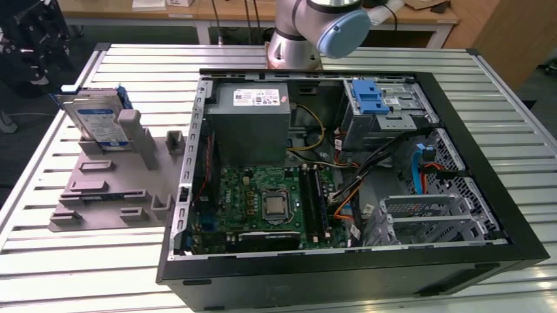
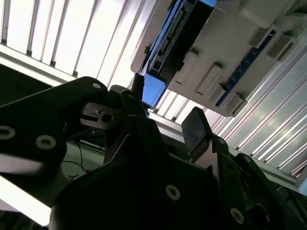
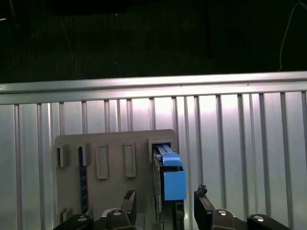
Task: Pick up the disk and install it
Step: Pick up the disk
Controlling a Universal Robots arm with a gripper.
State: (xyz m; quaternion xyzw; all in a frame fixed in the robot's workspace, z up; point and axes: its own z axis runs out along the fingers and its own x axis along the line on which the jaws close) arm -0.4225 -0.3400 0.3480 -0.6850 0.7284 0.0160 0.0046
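Observation:
The disk [image 1: 96, 120] stands on edge in a grey holder [image 1: 113, 182] on the slatted table, at the exterior view's left, its blue-and-white label facing out and a blue frame around it. In the first wrist view the disk [image 3: 169, 178] is seen edge-on, well beyond my gripper [image 3: 165, 207], and lined up with the gap between the two black fingers. The gripper is open with nothing in it. The second wrist view shows the gripper [image 2: 165, 108] apart from the disk's blue corner [image 2: 153, 90].
An open computer case [image 1: 487, 124] fills the middle and the exterior view's right of the table. Inside are a grey power-supply box [image 1: 252, 124], a motherboard [image 1: 270, 202], loose cables, and a grey drive bay with a blue latch [image 1: 374, 98]. The arm's base [image 1: 296, 45] stands behind the case.

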